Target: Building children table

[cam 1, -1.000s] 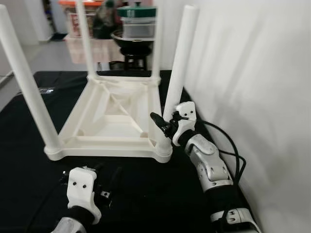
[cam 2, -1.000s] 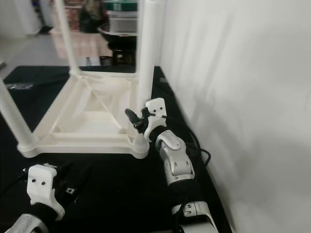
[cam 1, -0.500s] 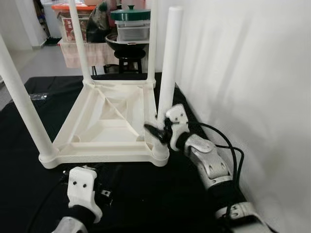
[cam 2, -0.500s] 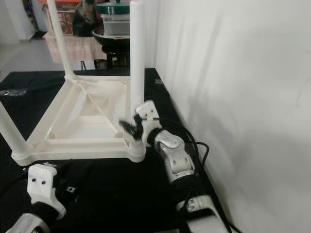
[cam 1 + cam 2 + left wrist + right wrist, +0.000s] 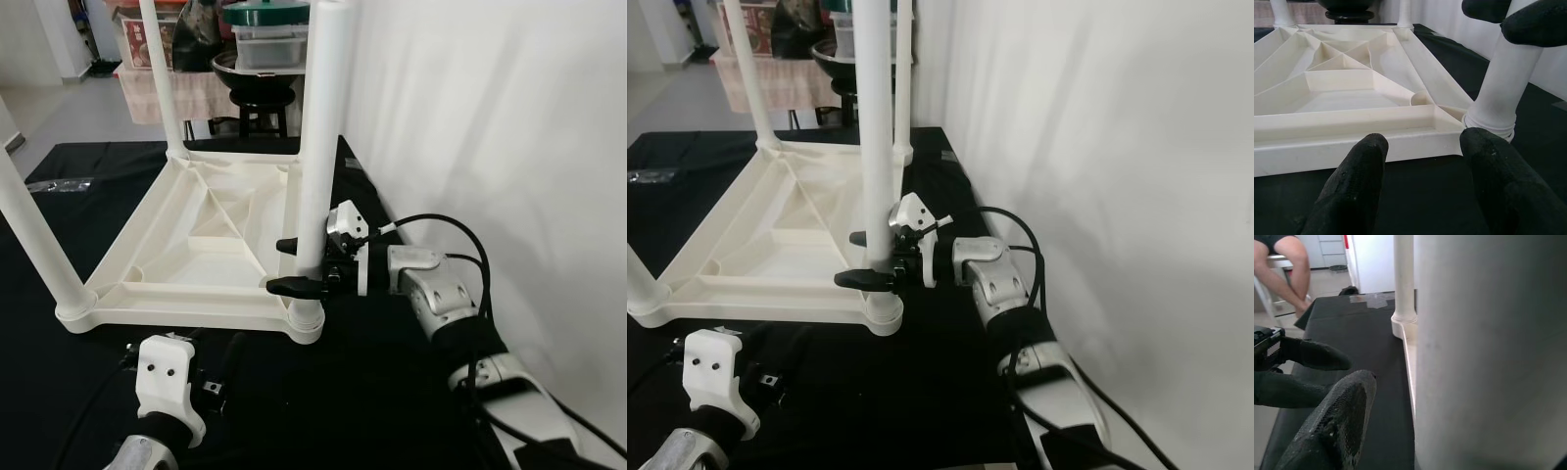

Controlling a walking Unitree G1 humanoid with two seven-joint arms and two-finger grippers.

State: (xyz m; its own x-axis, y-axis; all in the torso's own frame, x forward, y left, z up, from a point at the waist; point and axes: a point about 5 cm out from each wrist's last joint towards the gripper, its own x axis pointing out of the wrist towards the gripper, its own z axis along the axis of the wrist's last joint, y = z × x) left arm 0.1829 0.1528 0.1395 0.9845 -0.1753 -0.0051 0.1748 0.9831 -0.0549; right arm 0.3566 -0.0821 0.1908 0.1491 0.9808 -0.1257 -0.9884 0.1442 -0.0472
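On the black mat (image 5: 59,392), the white children's table (image 5: 211,235) lies upside down, legs up. The right gripper (image 5: 290,264) has its fingers spread on either side of the near-right leg (image 5: 321,147), low down. The left gripper (image 5: 220,367) hovers open near the table's near edge.

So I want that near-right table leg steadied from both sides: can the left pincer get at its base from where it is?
Probably yes. The left pincer hovers open above the black cloth just short of the upturned table, and its wrist view shows the leg's base ahead with bare cloth between. The right pincer already straddles that leg higher up.
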